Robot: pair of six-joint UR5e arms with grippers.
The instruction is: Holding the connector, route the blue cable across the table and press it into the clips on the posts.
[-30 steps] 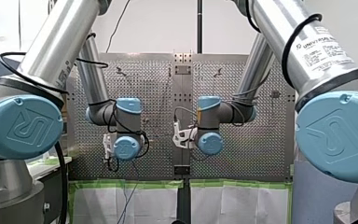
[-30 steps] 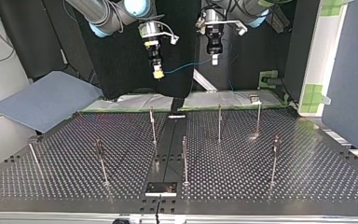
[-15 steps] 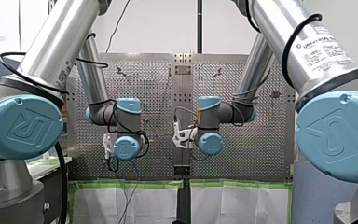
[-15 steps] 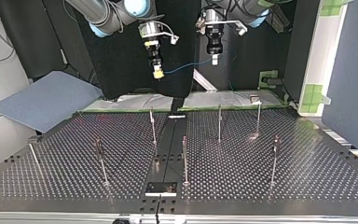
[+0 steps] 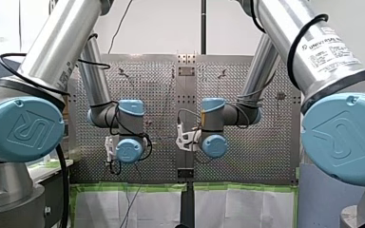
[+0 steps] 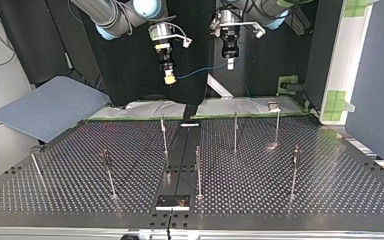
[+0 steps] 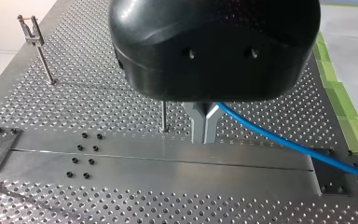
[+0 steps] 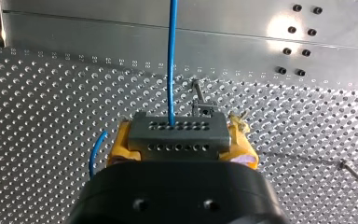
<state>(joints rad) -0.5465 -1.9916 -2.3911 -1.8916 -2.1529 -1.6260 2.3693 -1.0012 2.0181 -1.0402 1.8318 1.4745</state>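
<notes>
Both grippers hang above the far edge of the perforated table (image 6: pixel 280 190). My right gripper (image 6: pixel 169 77) comes in at the top view's left. In the right wrist view its yellow pads (image 8: pixel 242 147) are shut on a grey connector (image 8: pixel 181 133) with rows of holes. The blue cable (image 8: pixel 171 60) leaves the connector and runs ahead over the table. It spans the gap (image 6: pixel 195 73) to my left gripper (image 6: pixel 230 63). My left gripper's (image 7: pixel 205 125) metal fingers are shut on the blue cable (image 7: pixel 284 145), which trails off beside it. Several thin posts (image 6: pixel 164 133) with clips stand on the table.
A post (image 7: pixel 163 116) stands just beside my left gripper's fingers, and a clip post (image 7: pixel 37 46) stands further off. A blue-grey sheet (image 6: pixel 50 107) lies off the table at the top view's left. A small black plate (image 6: pixel 172 202) sits at the table's near edge.
</notes>
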